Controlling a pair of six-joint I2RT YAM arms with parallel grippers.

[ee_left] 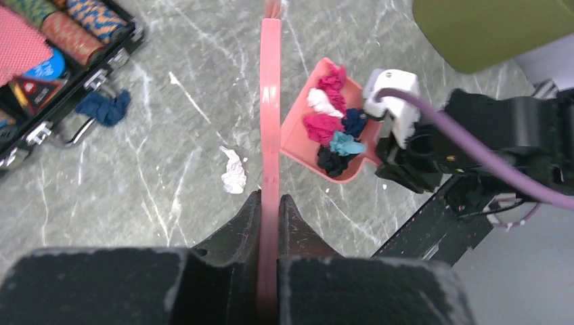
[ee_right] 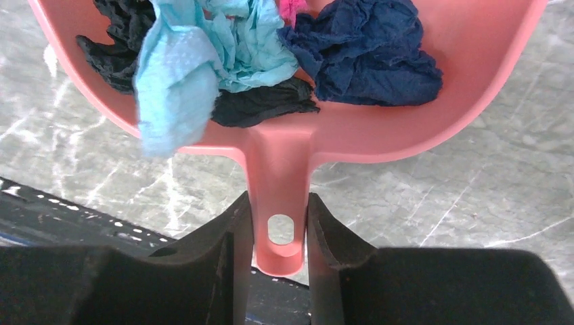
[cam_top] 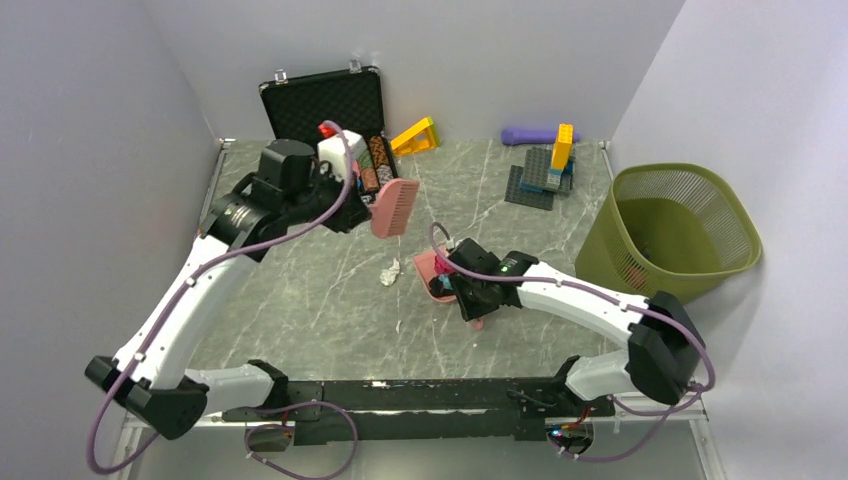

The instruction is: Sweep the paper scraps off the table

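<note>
My right gripper (cam_top: pixel 466 298) (ee_right: pixel 277 206) is shut on the handle of a pink dustpan (cam_top: pixel 430 268) (ee_right: pixel 447 101) (ee_left: pixel 298 132), held low over the table (cam_top: pixel 320 320). In the pan lie several paper scraps (ee_left: pixel 333 128): teal (ee_right: pixel 203 54), navy (ee_right: pixel 369 57), black (ee_right: pixel 264 103), plus magenta and white ones. My left gripper (cam_top: pixel 358 210) (ee_left: pixel 271 200) is shut on a pink brush (cam_top: pixel 396 205) (ee_left: pixel 271 101), raised left of the pan. One white scrap (cam_top: pixel 390 272) (ee_left: pixel 233 170) lies on the table left of the pan. A navy scrap (ee_left: pixel 105 108) lies by the case.
An open black case (cam_top: pixel 325 105) with striped poker chips stands at the back left. An olive mesh basket (cam_top: pixel 670 230) stands at the right. Building bricks on a grey baseplate (cam_top: pixel 545 175), a yellow brick (cam_top: pixel 415 135) and a purple cylinder (cam_top: pixel 530 135) sit at the back.
</note>
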